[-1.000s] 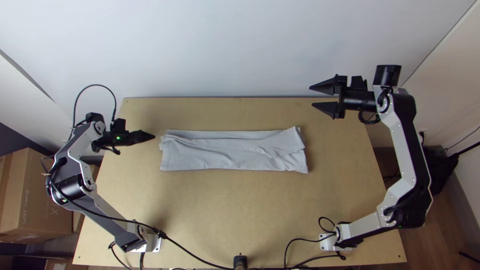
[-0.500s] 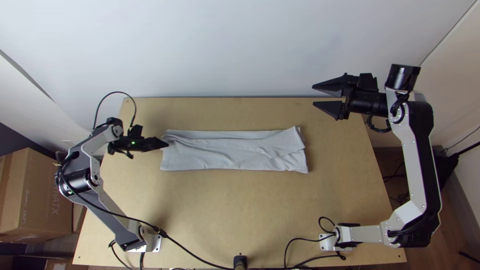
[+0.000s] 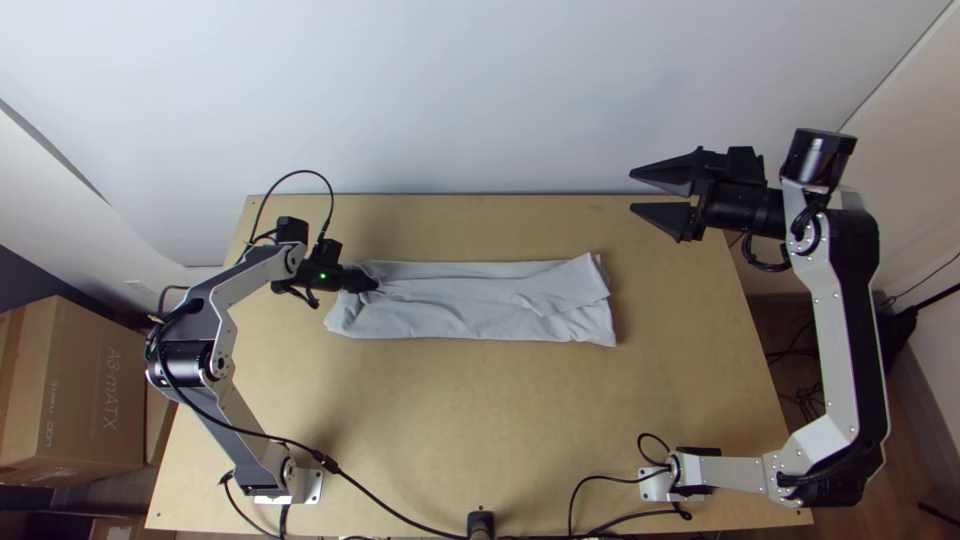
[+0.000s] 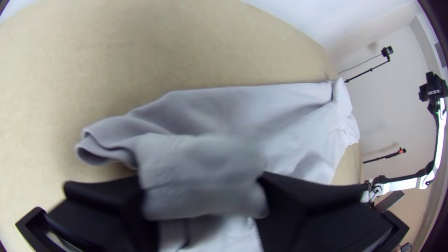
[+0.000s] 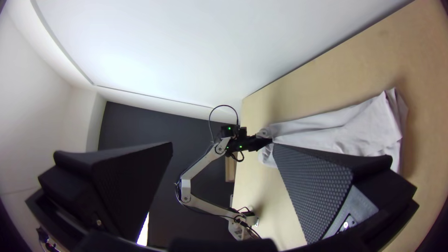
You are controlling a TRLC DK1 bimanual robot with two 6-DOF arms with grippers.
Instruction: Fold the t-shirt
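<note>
Now | left gripper (image 3: 374, 284): at t-shirt's (image 3: 470, 310) left end, can't tell if gripping | right gripper (image 3: 634, 192): fingers apart, near table's (image 3: 450, 410) far edge | t-shirt: long folded strip on table

The left gripper's (image 3: 372, 284) fingers stand apart, a raised fold of the grey shirt (image 4: 289, 112) between them. Beyond, the shirt lies creased in a long strip on the bench (image 4: 93, 56), one corner curled. Farther off stands the right arm (image 4: 439, 135).
</note>
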